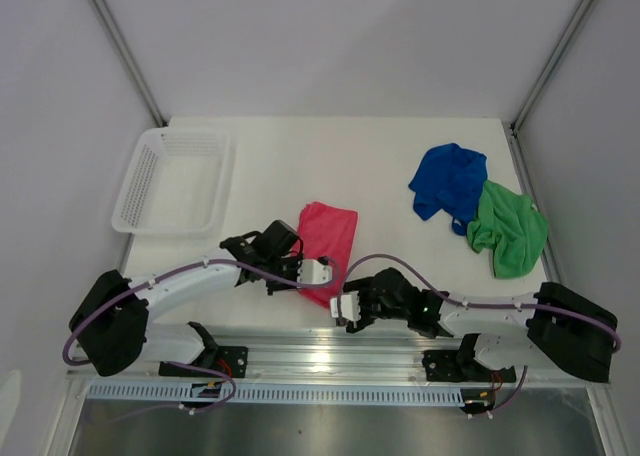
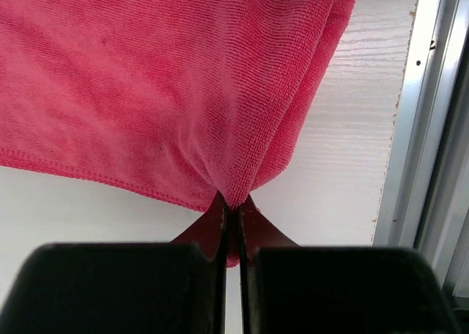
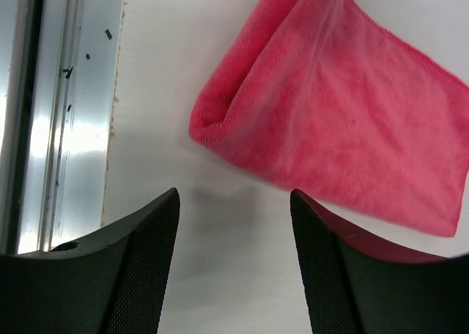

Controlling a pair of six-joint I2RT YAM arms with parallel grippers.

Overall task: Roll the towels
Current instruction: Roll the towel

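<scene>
A pink-red towel [image 1: 330, 234] lies folded on the white table, near the front edge. My left gripper [image 1: 318, 272] is shut on its near edge; in the left wrist view the black jaws [image 2: 233, 203] pinch a fold of the pink-red towel [image 2: 183, 78], which pulls up into a peak. My right gripper [image 1: 342, 306] stands open just right of that corner, low over the table. Its fingers [image 3: 234, 195] are spread with bare table between them, and the pink-red towel [image 3: 330, 121] lies just beyond the tips. A crumpled blue towel [image 1: 450, 181] and a crumpled green towel [image 1: 510, 231] lie touching at the right.
A white mesh basket [image 1: 175, 181] stands at the back left of the table. An aluminium rail [image 1: 330, 356] runs along the front edge, close to both grippers. Grey walls enclose the table on three sides.
</scene>
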